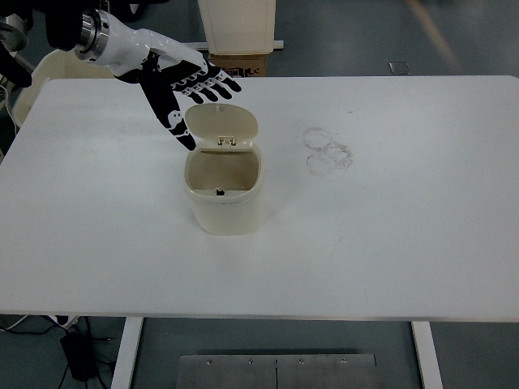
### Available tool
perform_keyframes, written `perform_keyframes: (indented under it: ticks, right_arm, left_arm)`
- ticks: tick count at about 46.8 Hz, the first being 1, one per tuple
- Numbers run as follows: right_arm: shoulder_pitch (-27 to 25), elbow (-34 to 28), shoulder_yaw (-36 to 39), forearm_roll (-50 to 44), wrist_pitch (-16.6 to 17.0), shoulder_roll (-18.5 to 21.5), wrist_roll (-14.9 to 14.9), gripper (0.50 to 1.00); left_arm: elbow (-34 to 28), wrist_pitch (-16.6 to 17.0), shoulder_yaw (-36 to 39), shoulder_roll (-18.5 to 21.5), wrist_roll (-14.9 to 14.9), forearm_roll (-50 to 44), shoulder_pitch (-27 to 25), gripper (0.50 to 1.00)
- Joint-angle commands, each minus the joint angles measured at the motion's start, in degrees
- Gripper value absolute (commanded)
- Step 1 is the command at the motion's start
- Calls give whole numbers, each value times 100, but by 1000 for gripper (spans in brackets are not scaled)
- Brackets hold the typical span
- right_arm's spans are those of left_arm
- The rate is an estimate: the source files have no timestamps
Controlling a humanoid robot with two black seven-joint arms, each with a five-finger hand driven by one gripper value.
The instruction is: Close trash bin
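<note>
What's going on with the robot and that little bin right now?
Left hand open, fingers spread behind the raised lid. Trash bin open, upright on the white table. Right hand not in view. Nothing blocking the lid.

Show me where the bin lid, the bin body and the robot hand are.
bin lid [221, 123], head view, middle of the raised lid's inner face.
bin body [226, 212], head view, front wall.
left hand [180, 86], head view, palm.

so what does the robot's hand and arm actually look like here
Only the left hand shows. It has five slim black fingers with small white patches on the joints and a white mark near the thumb tip. The back of the hand and wrist wear a glossy white shell, joined by a silver metal ring to a black forearm. No cables are visible on the hand.
</note>
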Motion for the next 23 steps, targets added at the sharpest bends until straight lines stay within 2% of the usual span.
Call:
perform_keyframes:
  ticks: [1,11,23]
  right_arm:
    - [0,0,0,3,0,0,0,993]
    - [0,0,0,3,0,0,0,993]
    - [0,0,0,3,0,0,0,993]
  left_arm:
    - [-65,-1,-2,7,8,0,7,1000]
    - [-522,-1,7,129,8,0,33,1000]
    - [-601,-1,7,112,8,0,95,1000]
